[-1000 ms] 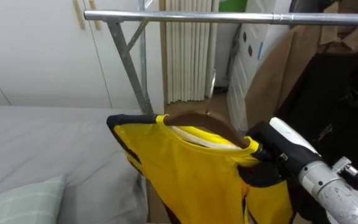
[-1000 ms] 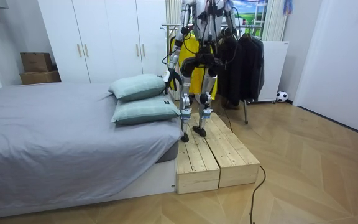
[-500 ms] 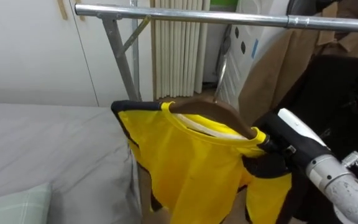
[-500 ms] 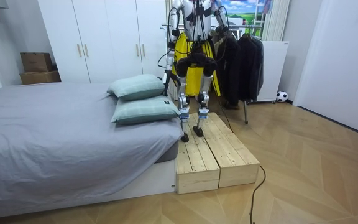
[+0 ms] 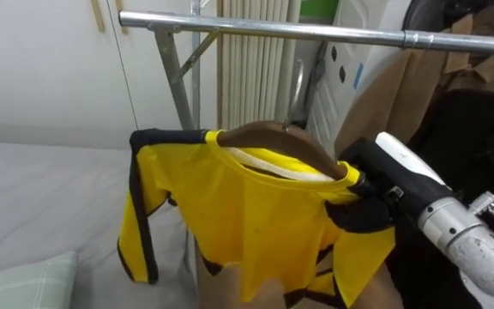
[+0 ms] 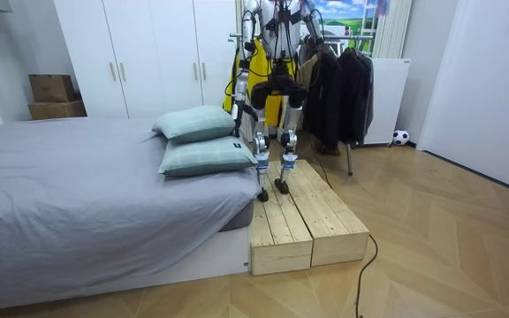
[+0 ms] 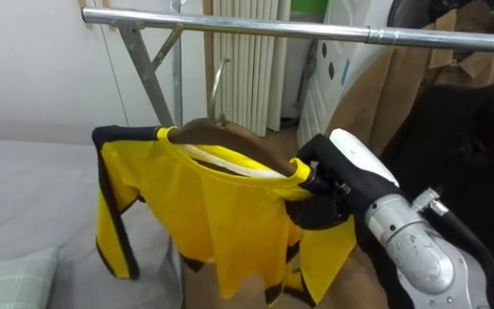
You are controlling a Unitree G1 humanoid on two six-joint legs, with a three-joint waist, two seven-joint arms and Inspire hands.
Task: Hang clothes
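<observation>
While our right hand (image 5: 367,206) is clenched round the right end of the wooden hanger (image 5: 273,137), gripping through the shoulder of the yellow shirt (image 5: 256,223), the hanger's long axis runs leftward from that grasp. It rises slightly and lies roughly along the metal rail (image 5: 273,28) above. Its hook (image 7: 216,81) points up and sits below the rail, apart from it. The shirt drapes down to the left of the hand, one black-edged sleeve (image 5: 140,223) dangling over the grey bed (image 5: 41,189). On the rail to our right hang dark coats (image 5: 478,120). Our left hand (image 6: 238,106) is open, low beside the body in the room view.
</observation>
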